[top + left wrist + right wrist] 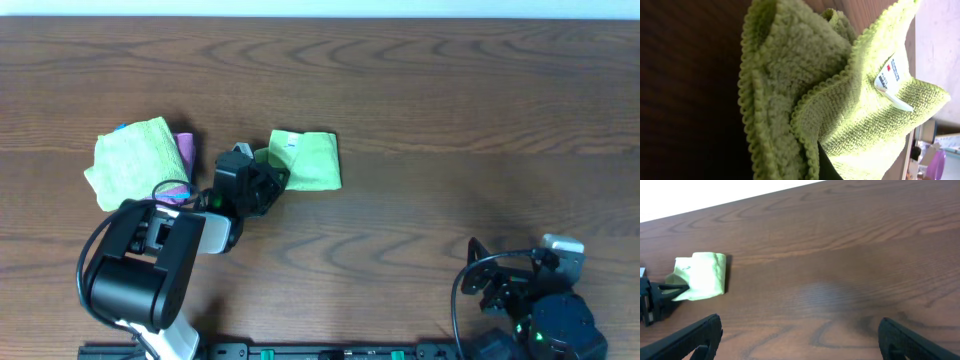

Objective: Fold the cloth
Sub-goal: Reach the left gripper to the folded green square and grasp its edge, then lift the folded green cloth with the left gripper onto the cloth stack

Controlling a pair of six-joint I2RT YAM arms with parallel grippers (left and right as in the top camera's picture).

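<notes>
A lime green cloth (308, 160) lies folded on the wooden table, with a white tag on top. My left gripper (268, 182) is shut on the cloth's left edge. In the left wrist view the cloth (840, 100) fills the frame, its bunched hem pinched at my fingers (812, 167). The cloth also shows in the right wrist view (702, 276) at far left, with the left gripper (662, 292) on its edge. My right gripper (800, 335) is open and empty, high over the table's front right (500, 285).
A pile of cloths (135, 160), pale green on top with purple and blue under it, lies at the left of the table (450, 120).
</notes>
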